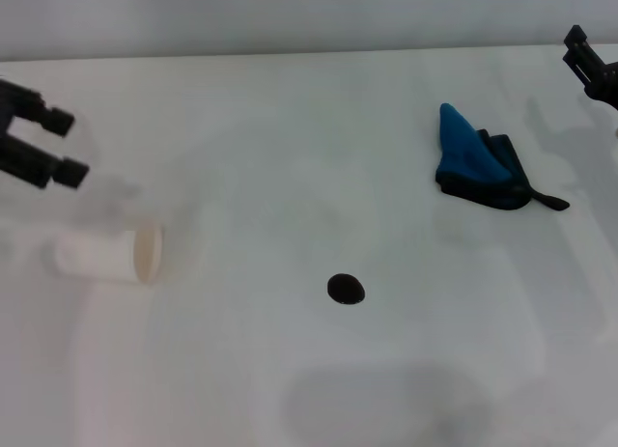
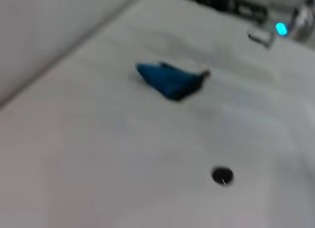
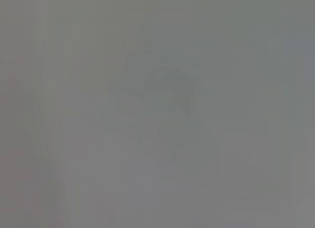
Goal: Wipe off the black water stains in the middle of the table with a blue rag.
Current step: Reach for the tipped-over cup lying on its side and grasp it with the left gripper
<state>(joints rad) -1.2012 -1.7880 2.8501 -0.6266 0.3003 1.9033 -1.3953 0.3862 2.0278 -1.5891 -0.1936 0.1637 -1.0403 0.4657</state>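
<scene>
Mid-table [image 1: 290,389] your black stain [image 1: 346,290], blue rag [image 1: 478,162] apart, left gripper [image 1: 58,148] jaws spread, right gripper [image 1: 591,66] jaws unreadable.

White paper cup [image 1: 108,255] on its side

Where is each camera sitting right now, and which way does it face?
Head view: on the robot's head, looking down at the table; left gripper at the left edge, right gripper at the far right.
Left wrist view: on the left arm, facing across the table; none of its own fingers show.
Right wrist view: featureless grey.
Head and left wrist share the blue rag and black water stains.
</scene>
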